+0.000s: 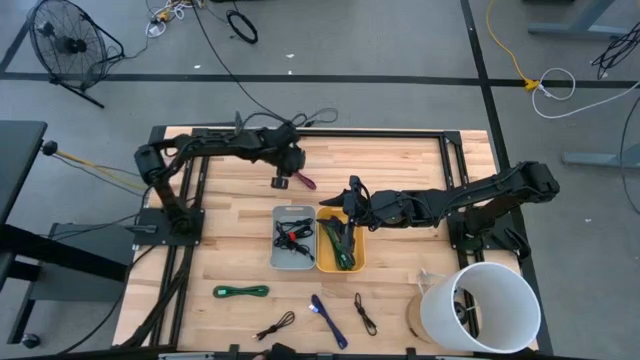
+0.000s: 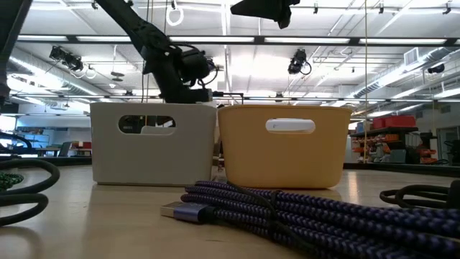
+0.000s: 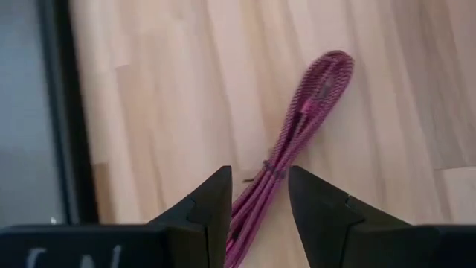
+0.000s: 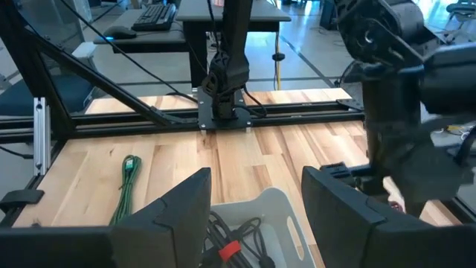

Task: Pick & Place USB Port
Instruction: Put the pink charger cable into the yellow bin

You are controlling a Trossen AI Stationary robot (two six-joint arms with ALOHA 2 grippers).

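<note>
The table (image 1: 400,170) top is light wood in glued strips, smooth with a low satin sheen, framed by matt black metal rails (image 1: 370,133). The grey bin (image 2: 154,144) and the yellow bin (image 2: 284,147) look like moulded plastic, smooth and matt. The magenta cable (image 3: 297,141) has a woven braided jacket with a fine ribbed texture; the purple cable (image 2: 302,212) is braided likewise, ending in a smooth metallic plug (image 2: 181,209). The green cable (image 4: 126,186) also looks braided. The left gripper's fingers (image 3: 216,216) are matt black plastic.
</note>
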